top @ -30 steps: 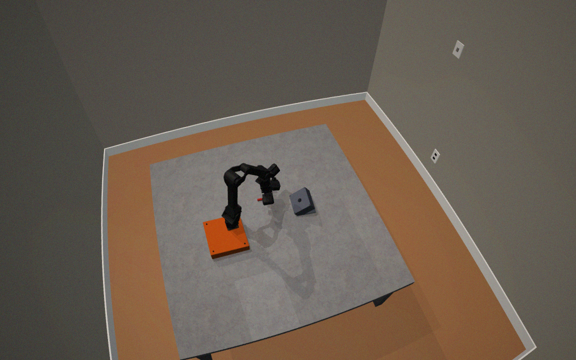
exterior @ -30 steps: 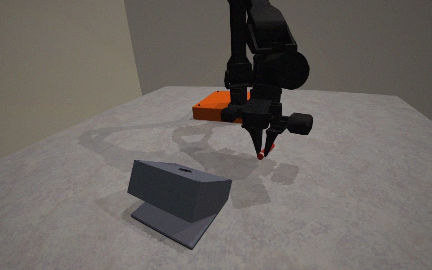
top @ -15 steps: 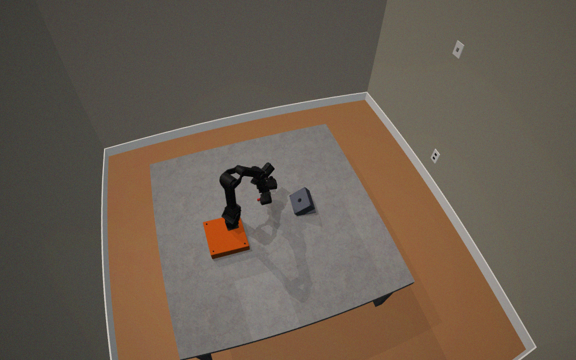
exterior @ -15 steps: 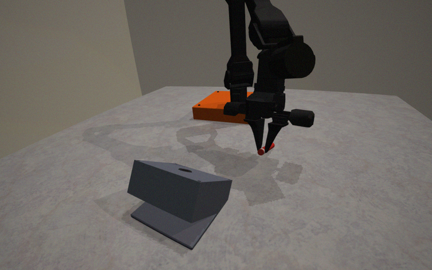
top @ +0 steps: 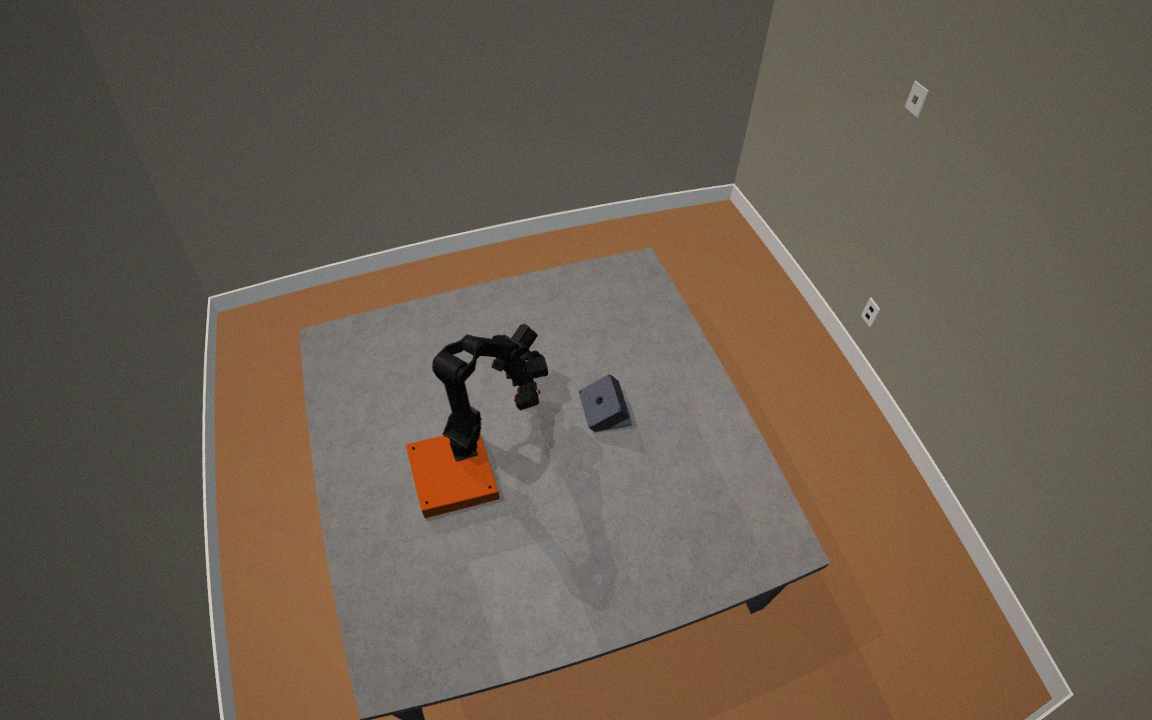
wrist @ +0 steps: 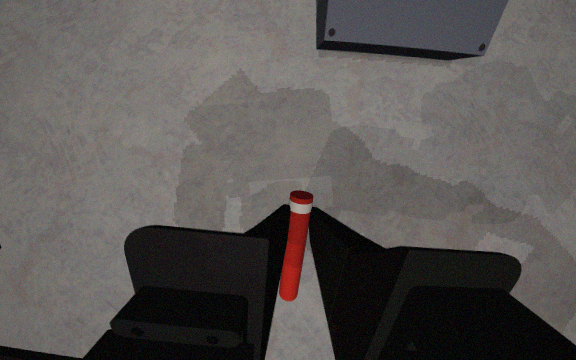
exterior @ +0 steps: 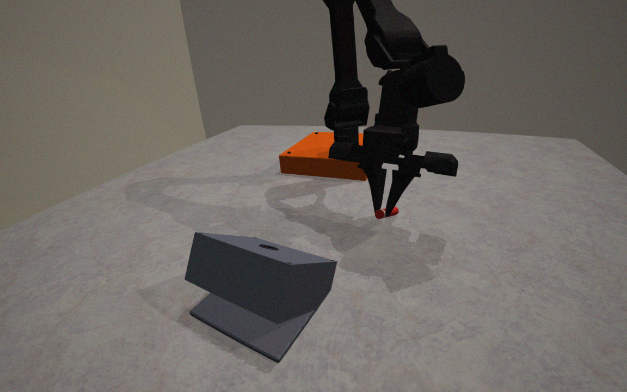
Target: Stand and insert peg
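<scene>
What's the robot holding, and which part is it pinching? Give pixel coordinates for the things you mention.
The red peg (exterior: 393, 210) (wrist: 294, 255), pinched near its white-banded end by the tool (exterior: 382, 213) (wrist: 299, 212).

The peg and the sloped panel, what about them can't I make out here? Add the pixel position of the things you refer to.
- Peg (exterior: 392, 211) (wrist: 295, 250), top view: not distinguishable, the hand (top: 526, 394) (exterior: 382, 213) (wrist: 299, 212) is over it.
- Peg's middle, exterior view: partly behind a finger.
- Sloped panel's (top: 613, 407) (exterior: 257, 282) (wrist: 408, 25) hole, wrist view: cut off by the top edge.
- Hole's bottom, top and exterior views: too dark and small.
</scene>
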Tool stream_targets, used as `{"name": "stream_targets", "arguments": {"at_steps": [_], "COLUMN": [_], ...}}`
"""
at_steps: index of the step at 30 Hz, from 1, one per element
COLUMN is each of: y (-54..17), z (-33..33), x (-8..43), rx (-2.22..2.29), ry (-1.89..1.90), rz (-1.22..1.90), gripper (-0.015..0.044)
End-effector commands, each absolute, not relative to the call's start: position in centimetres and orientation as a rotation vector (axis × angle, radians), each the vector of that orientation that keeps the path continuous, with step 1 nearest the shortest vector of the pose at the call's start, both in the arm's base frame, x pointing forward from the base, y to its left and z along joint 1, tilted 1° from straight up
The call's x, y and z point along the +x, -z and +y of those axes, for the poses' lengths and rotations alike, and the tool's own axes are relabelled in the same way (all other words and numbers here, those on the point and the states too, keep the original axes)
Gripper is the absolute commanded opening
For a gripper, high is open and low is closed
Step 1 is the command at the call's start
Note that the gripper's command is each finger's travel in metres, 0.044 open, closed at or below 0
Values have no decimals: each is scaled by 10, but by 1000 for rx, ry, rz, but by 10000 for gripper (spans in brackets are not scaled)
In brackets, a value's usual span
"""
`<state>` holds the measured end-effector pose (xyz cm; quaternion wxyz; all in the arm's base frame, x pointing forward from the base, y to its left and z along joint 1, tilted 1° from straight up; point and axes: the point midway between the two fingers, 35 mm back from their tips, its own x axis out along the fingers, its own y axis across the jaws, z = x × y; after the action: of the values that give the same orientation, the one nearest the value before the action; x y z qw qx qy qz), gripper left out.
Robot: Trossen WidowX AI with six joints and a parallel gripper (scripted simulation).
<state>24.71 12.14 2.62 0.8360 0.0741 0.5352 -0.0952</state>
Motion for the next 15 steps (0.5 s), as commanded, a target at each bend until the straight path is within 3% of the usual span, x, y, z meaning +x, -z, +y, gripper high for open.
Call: {"name": "stream_targets", "arguments": {"at_steps": [1, 15], "y": [-28, -32], "z": [121, 123], "x": [244, 236], "rx": [156, 142], "ry": [210, 217], "rz": [1095, 975], "gripper": [51, 51]}}
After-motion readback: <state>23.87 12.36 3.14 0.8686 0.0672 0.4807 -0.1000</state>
